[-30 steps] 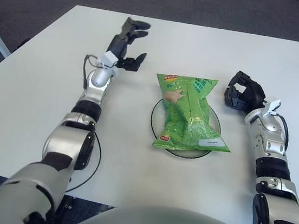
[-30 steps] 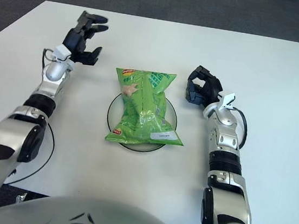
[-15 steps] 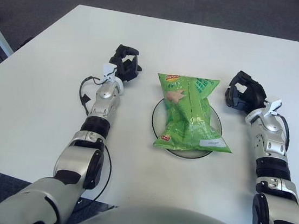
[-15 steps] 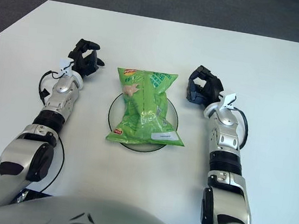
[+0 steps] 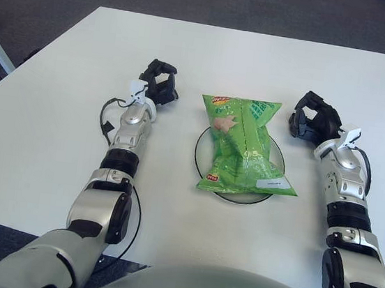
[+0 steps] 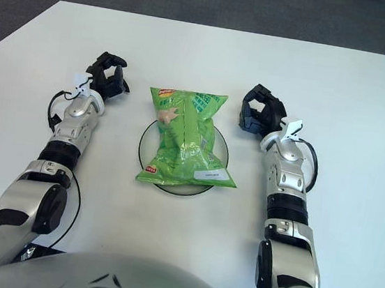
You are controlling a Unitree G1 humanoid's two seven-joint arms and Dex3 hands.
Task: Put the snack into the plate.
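Now the snack [image 5: 244, 149] lies on the plate [image 5: 276, 154], both hands seemingly curled, empty.

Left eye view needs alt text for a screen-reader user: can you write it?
A green snack bag lies on a dark-rimmed plate at the middle of a white table. The robot's left hand and right hand sit either side of it, fingers curled, holding nothing.

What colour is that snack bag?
Bright green bag, with a white label; clearest in the left eye view.
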